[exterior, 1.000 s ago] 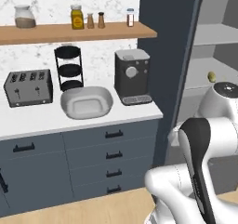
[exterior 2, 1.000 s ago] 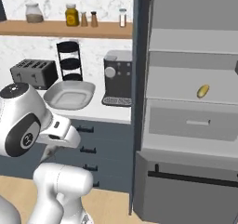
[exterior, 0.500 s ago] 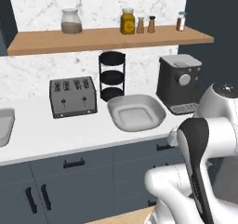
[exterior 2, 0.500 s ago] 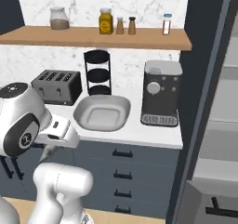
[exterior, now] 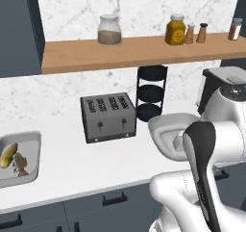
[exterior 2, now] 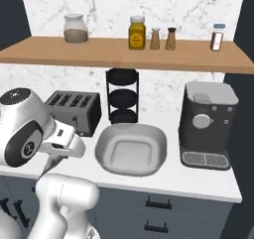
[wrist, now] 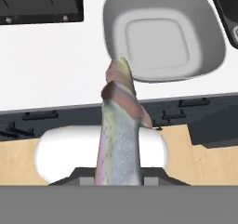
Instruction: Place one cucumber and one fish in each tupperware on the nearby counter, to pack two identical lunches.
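Fish (wrist: pixel 119 139) is hanging pinched in the claw (wrist: pixel 119 181), tail pointing ahead toward the empty tupperware (wrist: pixel 162 32) on the counter (wrist: pixel 51 65) just beyond — held lengthwise, seemingly for dropping it in

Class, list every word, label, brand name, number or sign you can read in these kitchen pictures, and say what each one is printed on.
No readable text in any view.
Yellow jar: plain label area, no legible writing.
Spice shakers and the red-filled bottle: too small to show any lettering.
Toaster and coffee machine: only knobs and levers, no brand.
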You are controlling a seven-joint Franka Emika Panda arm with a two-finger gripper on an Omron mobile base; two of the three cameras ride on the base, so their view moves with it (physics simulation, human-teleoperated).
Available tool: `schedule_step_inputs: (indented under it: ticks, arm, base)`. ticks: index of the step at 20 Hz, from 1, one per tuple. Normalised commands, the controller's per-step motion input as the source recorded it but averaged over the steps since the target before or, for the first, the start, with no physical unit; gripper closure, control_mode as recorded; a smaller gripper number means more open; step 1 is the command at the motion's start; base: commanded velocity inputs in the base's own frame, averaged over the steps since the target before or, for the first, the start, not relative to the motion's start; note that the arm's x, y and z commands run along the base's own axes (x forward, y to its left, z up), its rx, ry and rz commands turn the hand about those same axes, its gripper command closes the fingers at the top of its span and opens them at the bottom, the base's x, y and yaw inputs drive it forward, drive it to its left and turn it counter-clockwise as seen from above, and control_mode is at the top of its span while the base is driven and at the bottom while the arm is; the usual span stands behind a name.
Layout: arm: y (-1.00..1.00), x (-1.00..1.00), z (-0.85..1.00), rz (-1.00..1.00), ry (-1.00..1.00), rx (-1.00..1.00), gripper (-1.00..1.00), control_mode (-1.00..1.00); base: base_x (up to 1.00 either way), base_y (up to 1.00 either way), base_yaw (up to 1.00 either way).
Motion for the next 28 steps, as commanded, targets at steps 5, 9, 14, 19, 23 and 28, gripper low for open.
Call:
schedule_step_inputs:
  ticks: [5, 9, 14, 19, 23, 28]
  arm:
    - [0.0, 0.0, 0.0, 0.0, 0.0, 0.0, 1.0, 1.0]
    - [0.0, 0.21, 0.0, 0.03, 0.0, 0.0, 1.0, -1.0]
    - [-0.21, 0.58, 0.0, 0.08, 0.0, 0.0, 1.0, -1.0]
    - [-0.5, 0.52, 0.0, 0.04, 0.03, 0.0, 1.0, -1.0]
    - [-0.97, 0.91, -0.08, -0.04, 0.2, 0.0, 1.0, -1.0]
    - [-0.86, 1.0, -0.38, -0.07, 0.16, 0.0, 1.0, -1.0]
  base:
    - [0.49, 0.55, 0.08]
    - [0.22, 0.1, 0.04]
    - [0.0, 0.0, 0.0]
    - [0.0, 0.0, 0.0]
    - [0.0, 0.0, 0.0]
    - [0.0, 0.0, 0.0]
